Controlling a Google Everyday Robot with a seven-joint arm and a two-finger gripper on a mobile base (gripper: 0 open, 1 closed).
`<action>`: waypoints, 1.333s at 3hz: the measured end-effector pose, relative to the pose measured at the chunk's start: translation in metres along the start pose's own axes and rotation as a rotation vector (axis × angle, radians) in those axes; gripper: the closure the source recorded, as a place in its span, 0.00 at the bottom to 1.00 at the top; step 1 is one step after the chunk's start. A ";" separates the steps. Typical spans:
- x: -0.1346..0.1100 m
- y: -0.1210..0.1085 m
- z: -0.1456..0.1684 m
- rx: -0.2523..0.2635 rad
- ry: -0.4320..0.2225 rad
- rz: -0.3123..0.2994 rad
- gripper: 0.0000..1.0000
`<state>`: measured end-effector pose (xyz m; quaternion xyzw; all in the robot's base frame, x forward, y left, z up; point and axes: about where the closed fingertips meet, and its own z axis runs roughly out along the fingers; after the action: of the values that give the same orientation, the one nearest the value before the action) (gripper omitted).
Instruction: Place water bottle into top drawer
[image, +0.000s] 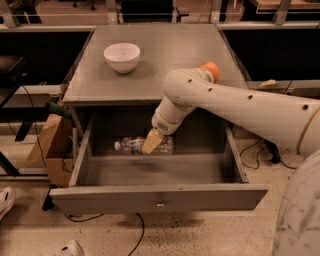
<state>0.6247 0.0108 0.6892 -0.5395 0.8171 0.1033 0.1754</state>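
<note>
Camera view: the arm comes in from the right and dips under the table edge. The gripper (152, 143) is low inside the open drawer (155, 192), right on top of the bottle (131, 145). The bottle lies on its side toward the back of the drawer. Its white cap pokes out to the left of the gripper as seen here, and clear plastic shows on both sides of it.

Whether the gripper is clamped on the bottle or has let go, I cannot tell; it covers the middle of the bottle. Lying flat makes sense, since the bottle fits under the tabletop that way and cannot topple.

By my read the bottle looks down on the drawer floor, so it has yet to be lifted. What's left is lifting it out without catching the table edge just above the gripper. Being round, the bottle could roll.

The bowl (122, 56) sits up on the table (170, 60), well above and behind the gripper, out of the way.
</note>
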 end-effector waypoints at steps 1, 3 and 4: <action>-0.003 -0.004 0.000 -0.006 -0.002 -0.005 0.59; 0.001 -0.007 0.012 -0.029 -0.017 -0.010 0.05; 0.001 -0.007 0.012 -0.029 -0.017 -0.010 0.00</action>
<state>0.6326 0.0116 0.6780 -0.5450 0.8113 0.1188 0.1751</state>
